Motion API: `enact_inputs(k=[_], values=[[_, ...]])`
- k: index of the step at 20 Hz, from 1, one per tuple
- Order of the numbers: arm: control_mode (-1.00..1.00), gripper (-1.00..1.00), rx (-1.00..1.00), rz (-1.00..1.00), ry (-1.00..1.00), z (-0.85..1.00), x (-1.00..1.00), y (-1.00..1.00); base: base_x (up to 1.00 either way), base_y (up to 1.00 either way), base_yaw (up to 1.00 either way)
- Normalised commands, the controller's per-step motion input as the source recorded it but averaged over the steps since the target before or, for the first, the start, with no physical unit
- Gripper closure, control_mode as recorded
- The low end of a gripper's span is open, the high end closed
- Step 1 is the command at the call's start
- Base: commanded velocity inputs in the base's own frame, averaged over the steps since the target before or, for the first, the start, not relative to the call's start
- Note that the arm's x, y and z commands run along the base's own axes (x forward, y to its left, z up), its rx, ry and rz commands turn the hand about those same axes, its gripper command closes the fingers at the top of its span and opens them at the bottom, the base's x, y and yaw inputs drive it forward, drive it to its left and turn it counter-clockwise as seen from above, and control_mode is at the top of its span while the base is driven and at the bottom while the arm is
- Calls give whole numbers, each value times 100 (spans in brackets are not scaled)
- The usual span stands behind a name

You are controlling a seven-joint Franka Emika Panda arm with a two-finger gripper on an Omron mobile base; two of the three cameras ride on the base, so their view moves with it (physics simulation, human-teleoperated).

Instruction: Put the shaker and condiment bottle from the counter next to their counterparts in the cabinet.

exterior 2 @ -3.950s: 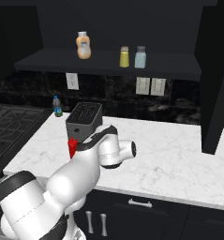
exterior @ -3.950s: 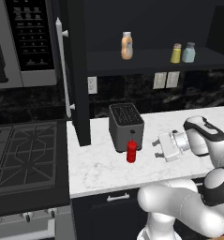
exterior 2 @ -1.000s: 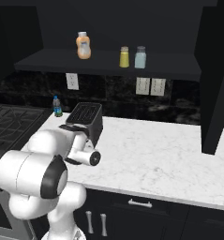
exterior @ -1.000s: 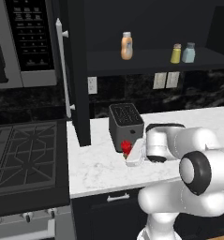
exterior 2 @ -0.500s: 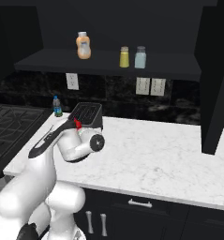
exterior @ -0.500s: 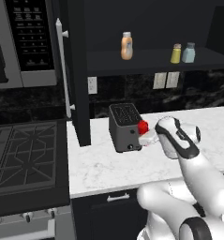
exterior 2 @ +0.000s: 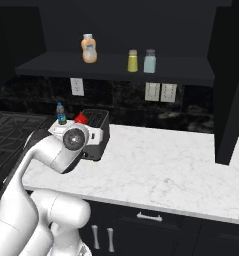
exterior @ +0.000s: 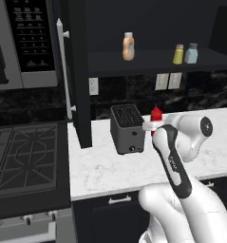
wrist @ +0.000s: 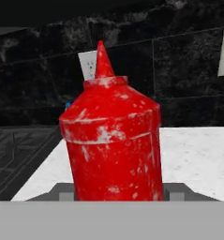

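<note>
My claw clamps the condiment bottle, lifted beside the toaster. I should keep it upright, rise to the cabinet shelf, setting it beside the orange-tan bottle.

Toaster crowds the gripper just left, cabinet shelf overhead; open counter to its right.

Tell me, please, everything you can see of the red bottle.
The red bottle is a squat squeeze bottle with rounded shoulders and a tapered red cap, glossy like plastic with whitish scuffs. It stands upright, lifted off the counter in the pincer, beside the toaster and below the shelf. In the right base view just its top pokes above the white hand. The pincer's grip on its lower body is hidden.
</note>
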Motion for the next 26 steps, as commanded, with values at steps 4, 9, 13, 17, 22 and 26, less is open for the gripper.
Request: enact_inputs(k=[4, 9, 13, 17, 22, 26], values=[[-100, 100, 9, -45, -24, 80, 0, 15, 0, 0, 0], [-100, 100, 8, -40, -18, 95, 0, 13, 0, 0, 0], [-100, 100, 5, -40, -8, 100, -1, 16, 0, 0, 0], [-100, 100, 0, -26, 0, 100, 4, 2, 0, 0, 0], [-100, 100, 0, -4, 0, 85, 43, -7, 0, 0, 0], [-100, 100, 1, 4, 0, 44, 35, -5, 0, 0, 0]])
